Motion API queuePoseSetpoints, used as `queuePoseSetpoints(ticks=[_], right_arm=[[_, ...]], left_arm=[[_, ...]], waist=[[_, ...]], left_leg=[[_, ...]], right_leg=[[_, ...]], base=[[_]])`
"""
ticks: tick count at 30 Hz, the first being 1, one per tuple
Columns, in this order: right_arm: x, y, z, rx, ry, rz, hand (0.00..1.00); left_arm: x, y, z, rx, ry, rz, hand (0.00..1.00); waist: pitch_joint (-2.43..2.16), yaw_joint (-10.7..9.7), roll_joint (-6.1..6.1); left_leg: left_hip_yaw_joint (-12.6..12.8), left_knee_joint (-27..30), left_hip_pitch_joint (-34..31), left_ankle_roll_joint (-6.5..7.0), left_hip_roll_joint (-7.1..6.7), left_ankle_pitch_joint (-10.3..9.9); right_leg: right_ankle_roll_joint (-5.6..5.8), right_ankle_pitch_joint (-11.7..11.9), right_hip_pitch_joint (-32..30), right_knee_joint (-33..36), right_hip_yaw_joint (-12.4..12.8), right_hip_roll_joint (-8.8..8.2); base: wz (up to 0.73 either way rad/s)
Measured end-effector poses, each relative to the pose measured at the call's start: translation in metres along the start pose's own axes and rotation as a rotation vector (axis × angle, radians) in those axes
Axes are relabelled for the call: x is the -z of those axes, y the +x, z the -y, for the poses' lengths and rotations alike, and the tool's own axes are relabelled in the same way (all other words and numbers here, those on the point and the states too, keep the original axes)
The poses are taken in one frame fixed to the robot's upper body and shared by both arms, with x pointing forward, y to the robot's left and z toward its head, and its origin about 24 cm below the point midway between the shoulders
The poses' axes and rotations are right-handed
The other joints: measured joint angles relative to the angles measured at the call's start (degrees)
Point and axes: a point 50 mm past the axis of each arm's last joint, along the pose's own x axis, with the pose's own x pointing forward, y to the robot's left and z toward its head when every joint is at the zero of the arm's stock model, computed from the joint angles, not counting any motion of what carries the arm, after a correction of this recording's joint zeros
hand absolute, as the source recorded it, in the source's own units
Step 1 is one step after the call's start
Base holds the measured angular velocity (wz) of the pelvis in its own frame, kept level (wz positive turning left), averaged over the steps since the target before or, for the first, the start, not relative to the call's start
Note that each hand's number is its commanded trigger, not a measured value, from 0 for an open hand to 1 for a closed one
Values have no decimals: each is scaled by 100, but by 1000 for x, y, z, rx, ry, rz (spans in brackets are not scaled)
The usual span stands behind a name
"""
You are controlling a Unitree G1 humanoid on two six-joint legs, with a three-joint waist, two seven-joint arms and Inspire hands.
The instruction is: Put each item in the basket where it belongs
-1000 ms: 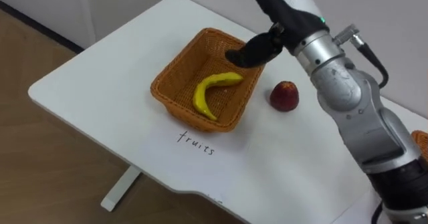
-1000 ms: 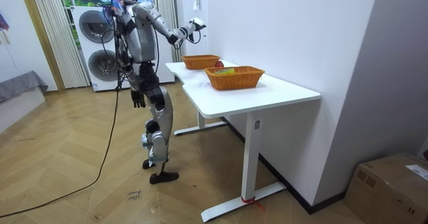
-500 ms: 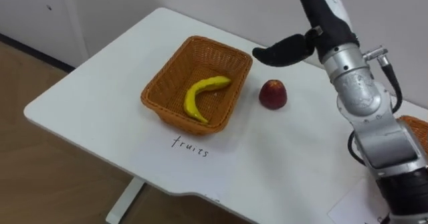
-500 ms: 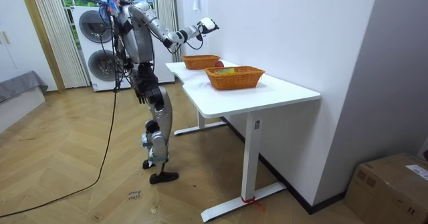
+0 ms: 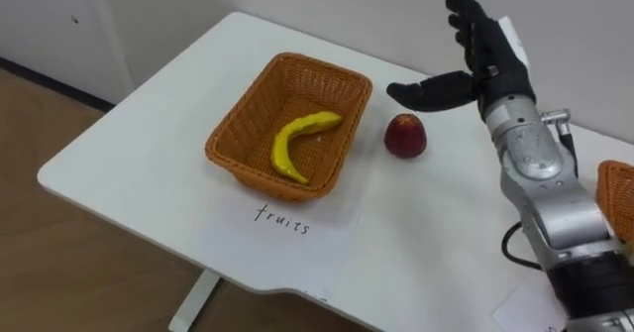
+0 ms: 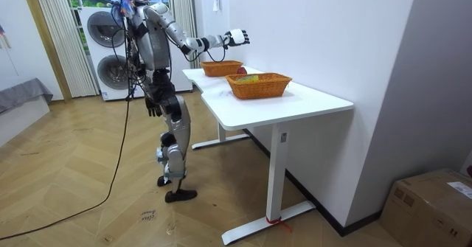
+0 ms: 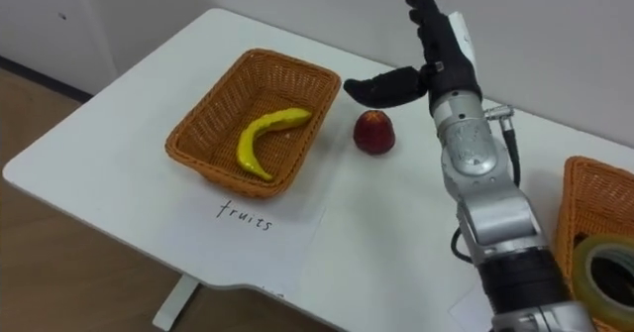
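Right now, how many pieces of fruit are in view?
2. The banana lies in the left basket; the apple stands on the table just right of it. The right basket is partly cut off.

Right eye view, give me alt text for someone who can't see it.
The robot's right hand hangs open, fingers spread, above a white table near a red apple that sits just right of a wicker basket holding a banana. At the right edge, a second basket holds a roll of tape.
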Motion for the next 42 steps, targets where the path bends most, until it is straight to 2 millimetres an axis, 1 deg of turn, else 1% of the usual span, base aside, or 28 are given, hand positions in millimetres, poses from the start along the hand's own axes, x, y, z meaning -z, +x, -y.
queuePoseSetpoints(ticks=[1,3,6,9,11,14,15,16,17,19,20,23,27,28,33,34,36,42], right_arm=[[2,0,-1,-1,19,-10,0],[4,0,-1,0,38,-22,0],[12,0,0,11,44,-55,0],[21,-1,1,18,62,-94,0],[22,-1,1,21,74,-98,0],[23,0,1,35,114,-106,0],[25,1,1,36,119,-116,0],[25,2,1,37,123,-120,0],[26,2,2,38,130,-125,0],[29,5,3,44,146,-143,0],[30,6,3,46,148,-152,0],[35,13,7,65,154,-195,0],[37,16,8,71,153,-213,0],[36,17,8,71,152,-209,0],[41,16,9,87,148,-231,0],[42,16,10,96,146,-232,0],[41,16,11,114,144,-228,0],[43,15,14,150,143,-236,0]], left_arm=[[0,0,0,1,0,0,0],[0,0,0,1,1,-1,0],[1,0,0,1,1,-3,0],[-1,-1,3,8,15,5,0],[-1,-1,4,12,17,5,0],[-1,-1,6,28,31,10,0],[-2,-1,6,33,32,12,0],[-3,-1,7,40,33,15,0],[-3,-1,7,47,36,17,0],[-4,-1,7,47,36,21,0],[-5,-1,7,48,40,23,0],[-11,-1,8,54,56,42,0],[-18,0,9,56,62,61,0],[-19,0,9,56,64,65,0],[-20,0,10,59,67,71,0],[-20,0,10,60,67,74,0],[-21,0,10,59,65,80,0],[-23,0,10,59,65,87,0]], waist=[[-10,-5,47],[-19,-4,89],[-3,-3,146],[2,6,154],[-4,11,153],[-1,10,166],[-7,12,173],[-15,23,168],[-9,21,178],[-19,15,176],[-13,9,179],[-20,-5,164],[-6,28,134],[10,40,128],[28,14,140],[46,4,153],[59,-2,167],[62,-2,172]], left_leg=[[-4,0,-1,0,-2,0],[-8,0,-1,2,-4,5],[-16,0,-5,-1,-5,9],[-15,0,-35,-4,-5,12],[-14,3,-98,-5,-8,29],[-22,1,-146,-1,-15,46],[-32,1,-187,0,-18,50],[-38,0,-226,2,-22,63],[-52,0,-253,5,-30,72],[-82,-1,-330,9,-45,91],[-91,-1,-348,11,-50,96],[-149,0,-532,20,-80,141],[-167,-2,-687,23,-85,157],[-166,0,-707,25,-86,159],[-193,0,-711,26,-86,159],[-202,0,-717,26,-87,159],[-206,-2,-744,26,-88,157],[-225,45,-813,25,-98,157]], right_leg=[[2,-1,0,0,-2,-2],[4,-3,3,0,-9,-4],[5,-4,5,0,-42,-5],[5,-4,-26,-2,-42,-4],[4,-3,-87,0,-44,15],[3,-3,-125,0,-65,16],[3,-3,-159,0,-82,12],[2,-2,-199,2,-88,8],[1,-2,-224,3,-107,-1],[1,-2,-295,8,-140,-17],[1,-2,-310,8,-143,-20],[1,0,-481,38,-204,-51],[1,0,-651,93,-230,-65],[1,0,-674,91,-225,-66],[3,-1,-675,85,-286,-70],[3,-1,-675,87,-295,-74],[4,-2,-692,90,-301,-93],[4,-2,-727,106,-351,-119]], base=[[0],[0],[0],[0],[0],[1],[5],[6],[6],[7],[7],[11],[2],[0],[2],[4],[0],[1]])
